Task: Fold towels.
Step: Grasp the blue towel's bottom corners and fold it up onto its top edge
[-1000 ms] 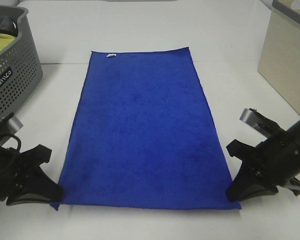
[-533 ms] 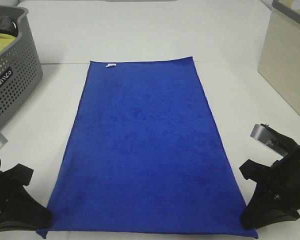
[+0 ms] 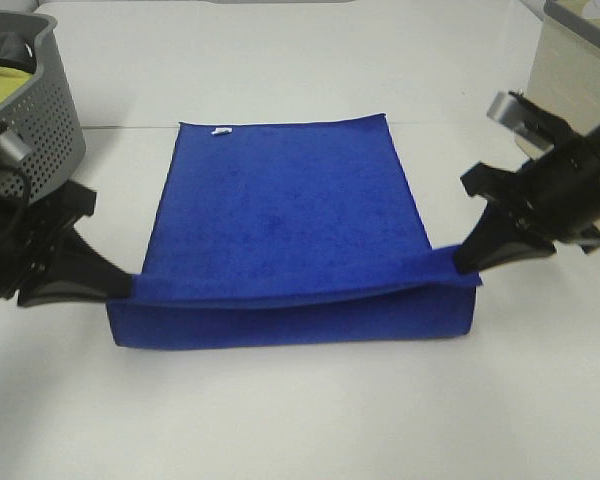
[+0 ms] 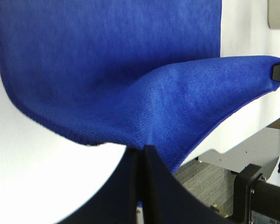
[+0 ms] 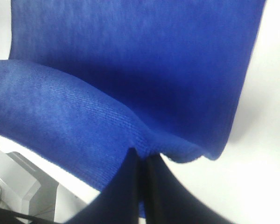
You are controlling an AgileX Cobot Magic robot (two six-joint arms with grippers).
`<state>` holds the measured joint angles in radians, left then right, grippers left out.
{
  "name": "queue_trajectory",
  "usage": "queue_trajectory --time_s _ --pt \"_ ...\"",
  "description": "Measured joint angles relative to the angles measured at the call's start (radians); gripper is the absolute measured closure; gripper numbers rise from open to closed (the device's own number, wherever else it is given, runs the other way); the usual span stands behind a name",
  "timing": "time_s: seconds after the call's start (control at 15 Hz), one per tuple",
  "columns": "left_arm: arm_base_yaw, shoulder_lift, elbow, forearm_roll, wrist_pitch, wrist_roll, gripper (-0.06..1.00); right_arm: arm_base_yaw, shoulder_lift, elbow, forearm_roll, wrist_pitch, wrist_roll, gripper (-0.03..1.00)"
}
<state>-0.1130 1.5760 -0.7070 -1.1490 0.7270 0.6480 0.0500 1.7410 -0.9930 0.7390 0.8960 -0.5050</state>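
Folding step, first half-fold: royal-blue plush microfibre rectangular towel (image 3: 280,200) lies lengthwise in the middle of the white tabletop (image 3: 300,420). Its far short edge rests flat, and the small white tag (image 3: 220,131) shows at the far left corner. The near short edge is raised and drawn over the lower layer to about mid-length, leaving a rounded fold on the tabletop nearest the high camera. The raised edge is held at both corners and sags a little in the middle. Handling advice, as a judgement: carry both corners toward the far edge at one height and one pace. Hold them just far enough apart to take out the sag without dragging the lower layer. Set each corner down on its matching far corner, hem on hem, and let go only once the cloth lies flat. Left pincer (image 3: 130,285): clenched, jaws pressed together on the raised corner at that side, a pinch of blue cloth caught between the tips and no other contact visible. Right pincer (image 3: 462,263): clenched likewise on the opposite raised corner, clear of the tabletop. Grey perforated basket (image 3: 40,130): stands at the far left, well apart from the towel, not involved.
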Motion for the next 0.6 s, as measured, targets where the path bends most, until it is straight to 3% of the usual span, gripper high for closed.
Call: queue_trajectory --time_s 0.6 --pt "0.000 0.436 -0.725 0.031 -0.074 -0.015 0.94 0.000 0.529 -0.995 -0.064 0.191 0.126 0.95"
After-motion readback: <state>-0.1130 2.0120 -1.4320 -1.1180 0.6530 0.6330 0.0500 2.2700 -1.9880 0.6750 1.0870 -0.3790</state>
